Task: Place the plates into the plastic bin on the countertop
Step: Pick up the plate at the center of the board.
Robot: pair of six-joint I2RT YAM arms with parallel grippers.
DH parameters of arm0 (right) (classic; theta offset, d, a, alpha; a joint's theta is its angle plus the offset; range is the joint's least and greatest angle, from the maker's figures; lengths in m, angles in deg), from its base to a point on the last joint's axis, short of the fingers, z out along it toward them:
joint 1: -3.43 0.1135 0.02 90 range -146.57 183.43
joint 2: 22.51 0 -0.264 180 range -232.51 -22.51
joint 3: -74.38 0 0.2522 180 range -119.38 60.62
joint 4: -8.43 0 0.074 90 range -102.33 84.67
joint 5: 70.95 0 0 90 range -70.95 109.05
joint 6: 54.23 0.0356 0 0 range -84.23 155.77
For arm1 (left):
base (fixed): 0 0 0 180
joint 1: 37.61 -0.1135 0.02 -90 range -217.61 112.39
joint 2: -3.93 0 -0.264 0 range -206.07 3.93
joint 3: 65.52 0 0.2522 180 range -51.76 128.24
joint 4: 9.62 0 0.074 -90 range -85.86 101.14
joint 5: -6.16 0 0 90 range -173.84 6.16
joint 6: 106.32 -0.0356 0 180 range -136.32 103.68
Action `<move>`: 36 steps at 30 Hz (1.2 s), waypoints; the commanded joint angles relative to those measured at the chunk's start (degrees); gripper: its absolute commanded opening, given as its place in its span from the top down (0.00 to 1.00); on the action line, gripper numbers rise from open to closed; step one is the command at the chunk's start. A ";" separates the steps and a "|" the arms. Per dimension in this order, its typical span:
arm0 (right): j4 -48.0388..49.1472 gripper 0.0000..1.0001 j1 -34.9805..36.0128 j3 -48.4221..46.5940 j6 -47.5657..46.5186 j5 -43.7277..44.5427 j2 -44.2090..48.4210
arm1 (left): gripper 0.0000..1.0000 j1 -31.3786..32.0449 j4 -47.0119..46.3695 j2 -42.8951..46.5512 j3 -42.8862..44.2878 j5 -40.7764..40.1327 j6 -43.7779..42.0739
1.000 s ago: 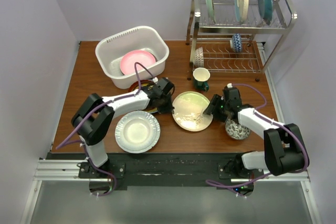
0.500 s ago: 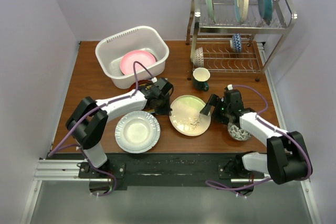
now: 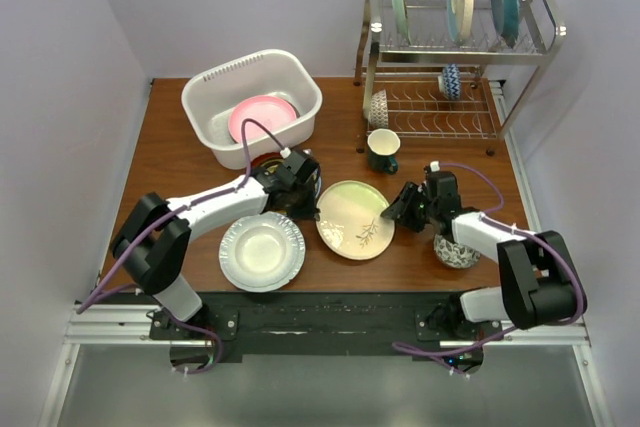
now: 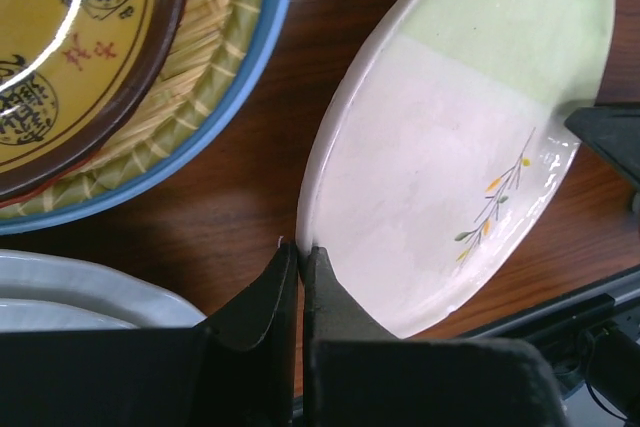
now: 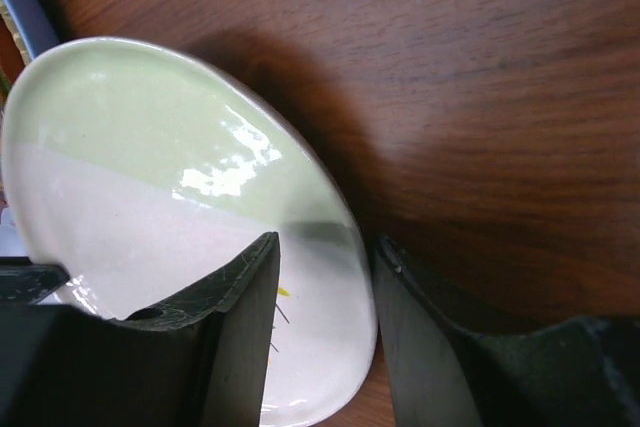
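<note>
On your wooden countertop [image 3: 165, 162], the white bin [image 3: 232, 153] at the back left holds a pink plate [image 3: 262, 117]. The cream-and-green plate [image 3: 352, 219] is at the centre. Your left pincer [image 4: 300, 250] pinches its rim, and your right pincer [image 5: 328, 243] straddles the opposite edge, jaws apart.

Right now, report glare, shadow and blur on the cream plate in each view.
Top view: sharp, evenly lit, no strong glare on the cream plate. Left wrist view: white glare streak on the yellow plate beside it; cream plate crisp. Right wrist view: bright glare patch on the cream plate, dark shadow on the countertop by its rim.
</note>
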 commanded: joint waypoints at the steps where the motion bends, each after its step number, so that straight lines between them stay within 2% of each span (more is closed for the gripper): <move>1: 1.78 0.56 0.72 2.21 0.56 -5.19 -4.86 | 1.00 0.59 -14.27 2.75 -2.14 9.76 -0.25; 6: 3.89 0.63 0.72 2.57 0.56 -6.78 -7.23 | 0.98 0.68 -21.65 3.62 -6.00 12.67 0.89; 10: 4.86 0.66 0.72 2.83 0.56 -7.57 -8.29 | 0.86 0.68 -26.76 5.38 -8.73 14.87 2.38; 17: 6.18 0.68 0.81 3.27 0.91 -8.88 -9.08 | 0.75 0.68 -36.06 7.93 -12.95 15.75 4.14; 31: 7.67 0.69 0.72 3.62 1.18 -10.12 -9.87 | 0.73 0.68 -43.89 15.23 -21.04 8.20 9.85; 36: 7.94 0.69 0.80 3.62 1.26 -10.47 -10.05 | 0.72 0.76 -45.13 14.53 -21.39 8.81 10.56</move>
